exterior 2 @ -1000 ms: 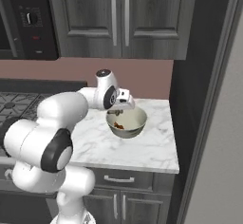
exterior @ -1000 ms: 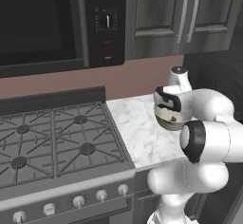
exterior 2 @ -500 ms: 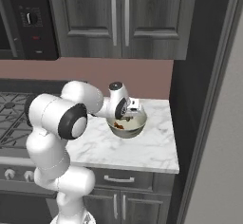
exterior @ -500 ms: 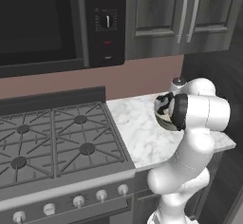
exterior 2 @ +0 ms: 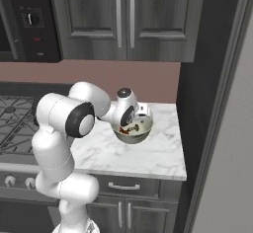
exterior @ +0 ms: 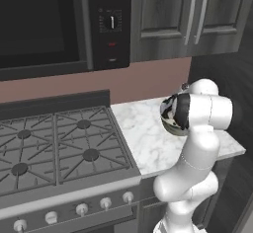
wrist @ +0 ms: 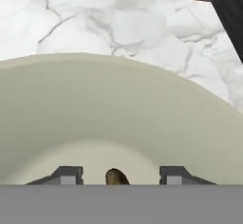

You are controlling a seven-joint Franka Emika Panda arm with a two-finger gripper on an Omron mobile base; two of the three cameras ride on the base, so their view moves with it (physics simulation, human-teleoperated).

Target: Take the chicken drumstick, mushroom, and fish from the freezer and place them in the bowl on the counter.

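gripper (wrist: 117, 173) has just spread its jaws inside bowl (wrist: 118, 118) on counter (wrist: 142, 28); brown food bit (wrist: 116, 176) between the tips, likely just released.

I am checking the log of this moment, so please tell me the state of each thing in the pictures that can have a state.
tool: open, fingers apart, inside the bowl
bowl: upright on the counter, holding brown food pieces
counter: carrying the bowl
upper cabinet doors: closed
stove burners: no flame visible
drawer under the counter: closed
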